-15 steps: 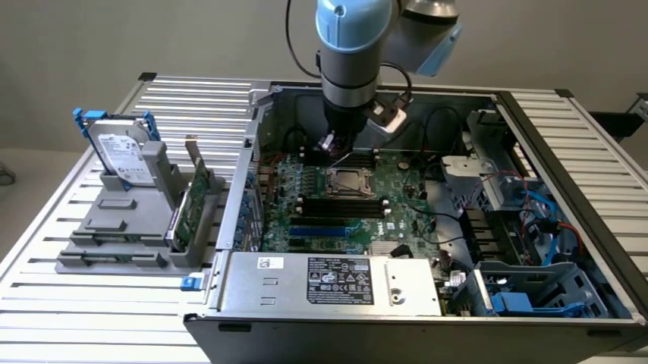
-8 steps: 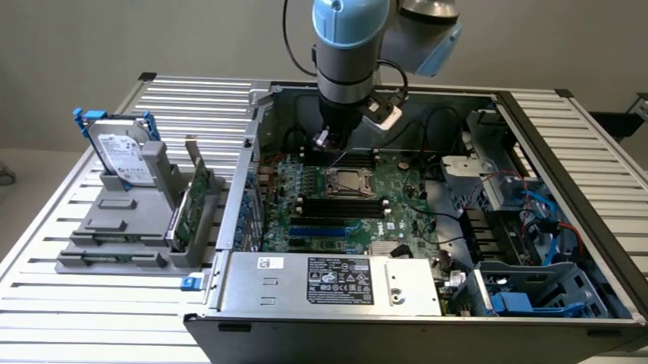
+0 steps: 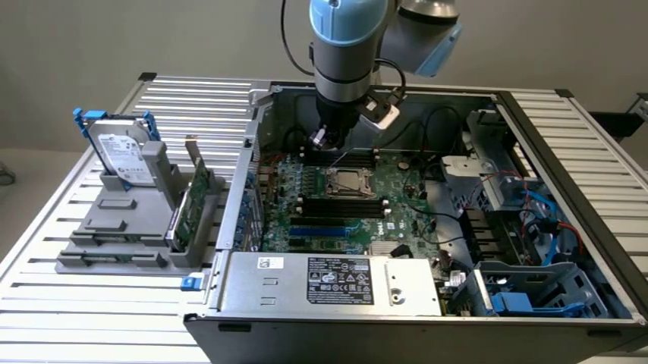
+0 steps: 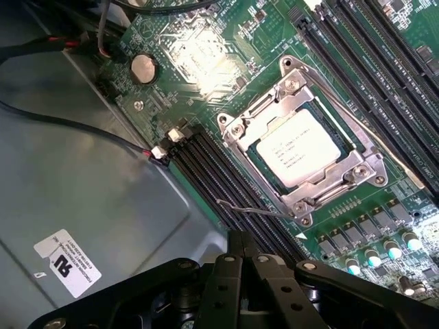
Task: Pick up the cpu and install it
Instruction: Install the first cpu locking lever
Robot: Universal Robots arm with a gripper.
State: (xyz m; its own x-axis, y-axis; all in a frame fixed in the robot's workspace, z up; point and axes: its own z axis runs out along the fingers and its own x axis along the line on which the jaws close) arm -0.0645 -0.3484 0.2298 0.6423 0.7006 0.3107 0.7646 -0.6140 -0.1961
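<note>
- Cpu (image 4: 298, 147) lies flat inside the metal-framed socket (image 4: 357, 175) on the green motherboard (image 4: 206, 62).
- It is a small square chip with a pale, matte silver top carrying a few faint lines of print, and a thin greenish rim shows around it.
- In the exterior view it sits near the middle of the frame, inside the open computer case (image 3: 567, 144).
- The gripper (image 4: 241, 240) has its black fingers pressed together with nothing between them.
- It hangs apart from the cpu, over the dark memory slots (image 4: 226, 178) beside the socket.
- A silver hard drive (image 3: 121, 155) in blue brackets stands on a grey rack (image 3: 121, 227) at the exterior view's left.
</note>
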